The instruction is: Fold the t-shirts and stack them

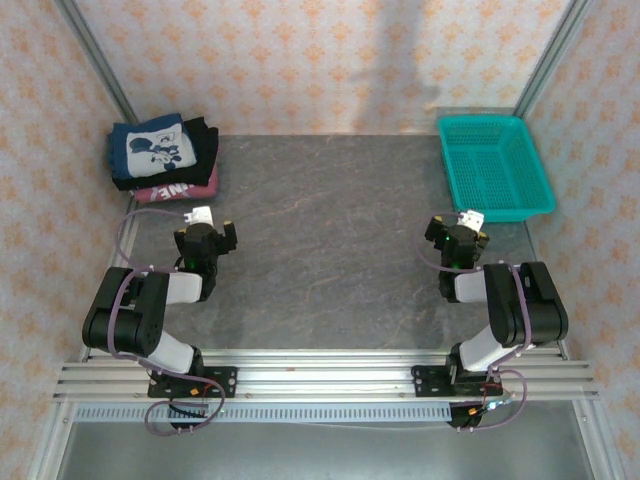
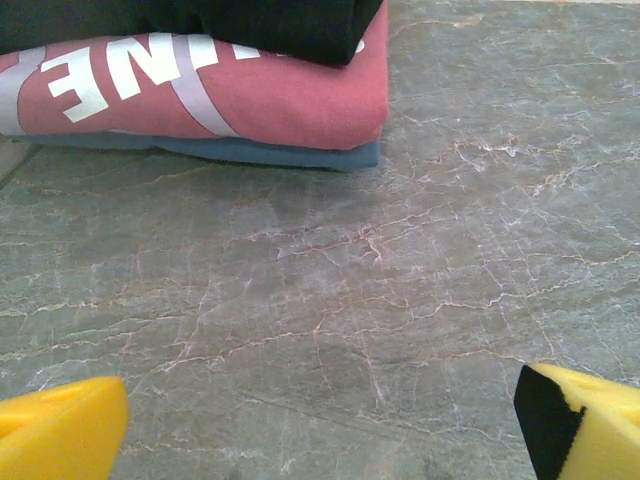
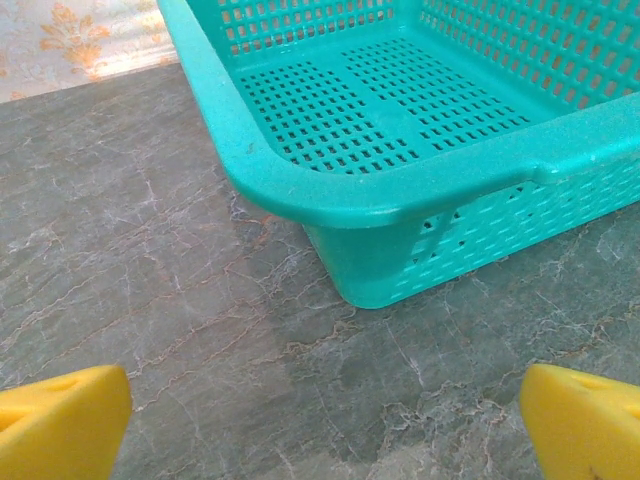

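- Since all the folded tees lie in one pile, the step in hand looks like a last check of that pile. The navy blue cloth t-shirt with a white cartoon print [image 1: 152,148] sits on top, the black cloth t-shirt [image 1: 202,138] is under it, and the pink cloth t-shirt with white letters [image 1: 176,189] is lower down.
- From the left wrist, a thin blue cloth layer [image 2: 285,152] shows beneath the pink one.
- The pile rests on the dark grey marbled table [image 1: 330,220]. The teal plastic mesh basket [image 3: 400,195] stands well to the right of the pile along the same far edge, and no cloth shows inside it.
- The left gripper [image 1: 208,236] hovers just on the near side of the pile, apart from it. Its jaws are spread wide with nothing between them.
- The right gripper [image 1: 456,234] sits well to the right of the pile, spread just as wide and holding nothing.
- The layers look slightly staggered: black pokes out to the right of navy, and pink juts out on the near side.
- If squaring is wanted, push low and flat against the folded edges rather than pinching a single layer. My guess is that a pinch would drag that layer and open its fold.
- Otherwise, keep both arms off the pile's near edge so that nothing snags.
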### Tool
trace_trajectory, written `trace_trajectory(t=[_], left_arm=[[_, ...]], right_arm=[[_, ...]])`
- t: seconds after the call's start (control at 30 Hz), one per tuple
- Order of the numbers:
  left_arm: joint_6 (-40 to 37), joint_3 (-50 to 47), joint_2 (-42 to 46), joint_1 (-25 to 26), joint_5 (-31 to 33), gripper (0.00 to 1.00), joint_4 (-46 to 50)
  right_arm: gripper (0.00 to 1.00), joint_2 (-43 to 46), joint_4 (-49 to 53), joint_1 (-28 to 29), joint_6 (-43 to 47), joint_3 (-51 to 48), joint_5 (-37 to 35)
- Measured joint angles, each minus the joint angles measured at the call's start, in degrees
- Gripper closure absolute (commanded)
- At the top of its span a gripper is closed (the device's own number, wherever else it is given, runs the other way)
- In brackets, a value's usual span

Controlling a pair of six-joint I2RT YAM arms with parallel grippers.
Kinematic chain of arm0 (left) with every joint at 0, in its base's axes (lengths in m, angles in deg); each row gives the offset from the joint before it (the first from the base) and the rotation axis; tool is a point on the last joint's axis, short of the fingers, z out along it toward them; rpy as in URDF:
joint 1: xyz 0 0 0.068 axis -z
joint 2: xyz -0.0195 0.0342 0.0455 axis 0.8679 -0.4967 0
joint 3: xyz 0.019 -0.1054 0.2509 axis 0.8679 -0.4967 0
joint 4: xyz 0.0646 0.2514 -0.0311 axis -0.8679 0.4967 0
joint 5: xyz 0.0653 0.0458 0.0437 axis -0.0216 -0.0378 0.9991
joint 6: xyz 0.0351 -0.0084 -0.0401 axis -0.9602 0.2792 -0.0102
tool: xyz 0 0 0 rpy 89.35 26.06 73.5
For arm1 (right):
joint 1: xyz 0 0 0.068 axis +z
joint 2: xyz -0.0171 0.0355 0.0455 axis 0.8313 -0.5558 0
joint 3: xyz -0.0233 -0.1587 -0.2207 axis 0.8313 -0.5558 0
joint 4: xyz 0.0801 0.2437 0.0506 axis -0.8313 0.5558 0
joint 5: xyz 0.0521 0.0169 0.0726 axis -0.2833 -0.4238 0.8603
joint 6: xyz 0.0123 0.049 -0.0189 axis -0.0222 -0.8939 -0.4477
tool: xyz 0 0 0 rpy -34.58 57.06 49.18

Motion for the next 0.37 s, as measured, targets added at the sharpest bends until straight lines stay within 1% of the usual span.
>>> trace_trajectory(t=[0.17, 0.37], left_arm=[[0.0, 0.0, 0.0, 0.0, 0.4, 0.00, 0.0], [0.0, 0.0, 0.0, 0.0, 0.7, 0.00, 0.0]], right_arm=[[0.01, 0.0, 0.0, 0.0, 0.1, 0.0, 0.2], [0.01, 0.0, 0.9, 0.0, 1.1, 1.1, 2.9]])
